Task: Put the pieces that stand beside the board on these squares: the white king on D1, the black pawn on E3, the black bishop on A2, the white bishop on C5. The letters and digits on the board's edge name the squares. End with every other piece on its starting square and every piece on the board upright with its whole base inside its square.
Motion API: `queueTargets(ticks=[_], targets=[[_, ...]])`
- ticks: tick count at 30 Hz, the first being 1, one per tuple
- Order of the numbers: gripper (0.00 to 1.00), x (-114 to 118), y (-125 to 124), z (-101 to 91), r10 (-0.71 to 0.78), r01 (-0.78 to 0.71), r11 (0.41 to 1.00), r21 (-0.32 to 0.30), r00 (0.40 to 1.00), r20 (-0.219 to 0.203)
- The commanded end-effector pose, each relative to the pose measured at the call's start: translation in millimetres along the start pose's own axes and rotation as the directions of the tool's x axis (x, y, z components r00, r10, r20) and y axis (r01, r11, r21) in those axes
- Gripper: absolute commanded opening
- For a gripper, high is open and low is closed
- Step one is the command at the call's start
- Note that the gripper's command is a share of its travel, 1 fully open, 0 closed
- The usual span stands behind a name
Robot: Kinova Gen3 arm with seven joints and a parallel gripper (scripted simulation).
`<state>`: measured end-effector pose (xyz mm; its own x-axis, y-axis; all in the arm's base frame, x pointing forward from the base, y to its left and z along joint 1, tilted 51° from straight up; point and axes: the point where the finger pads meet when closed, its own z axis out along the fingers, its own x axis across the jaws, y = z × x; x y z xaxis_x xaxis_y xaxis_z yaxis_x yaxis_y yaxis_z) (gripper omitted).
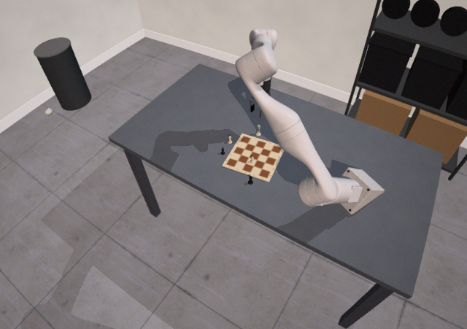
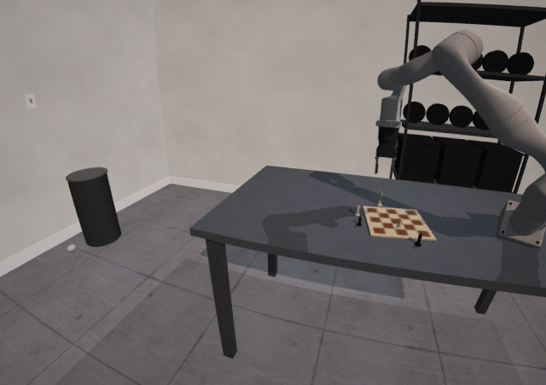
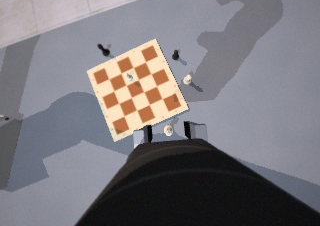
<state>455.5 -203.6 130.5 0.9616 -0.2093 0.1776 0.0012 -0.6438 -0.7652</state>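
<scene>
The white king [image 1: 258, 130] [image 2: 380, 199] [image 3: 168, 130] stands on the table just behind the board [image 1: 260, 144] [image 2: 378, 230] [image 3: 128, 107]. The white bishop [image 1: 229, 139] [image 2: 357, 211] [image 3: 187, 79] and the shorter black pawn [image 1: 222, 151] [image 2: 359, 221] [image 3: 175, 55] stand off its left side in the top and exterior views. The black bishop [image 1: 250, 179] [image 2: 418, 241] [image 3: 104, 50] stands off its front edge. My gripper [image 1: 256, 110] [image 2: 384, 174] [image 3: 168, 129] is open and empty, high above the table; in the wrist view the king shows between its fingers, far below them.
A small white piece [image 1: 252, 160] [image 2: 399, 223] [image 3: 130, 77] stands on the board; its kind is too small to tell. The arm's base [image 1: 362, 190] is mounted on the table to the right. A shelf rack [image 2: 473, 75] stands behind the table.
</scene>
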Motion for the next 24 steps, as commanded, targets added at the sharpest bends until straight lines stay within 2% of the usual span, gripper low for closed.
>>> queueTargets(ticks=[1,5,8,15,22,24], targets=[[1.00,0,-6,3.0,0.115,-0.115,0.993,0.006,0.993,0.012],[1.00,1,-7,5.5,0.265,-0.265,0.964,0.005,0.964,0.016],[1.00,1,-7,6.1,0.287,-0.287,0.958,0.005,0.958,0.017],[1.00,4,-7,10.1,0.557,-0.557,0.831,0.000,0.830,0.021],[1.00,6,-6,13.4,0.771,-0.772,0.636,-0.005,0.636,0.021],[1.00,6,-6,13.4,0.771,-0.772,0.636,-0.005,0.636,0.021]])
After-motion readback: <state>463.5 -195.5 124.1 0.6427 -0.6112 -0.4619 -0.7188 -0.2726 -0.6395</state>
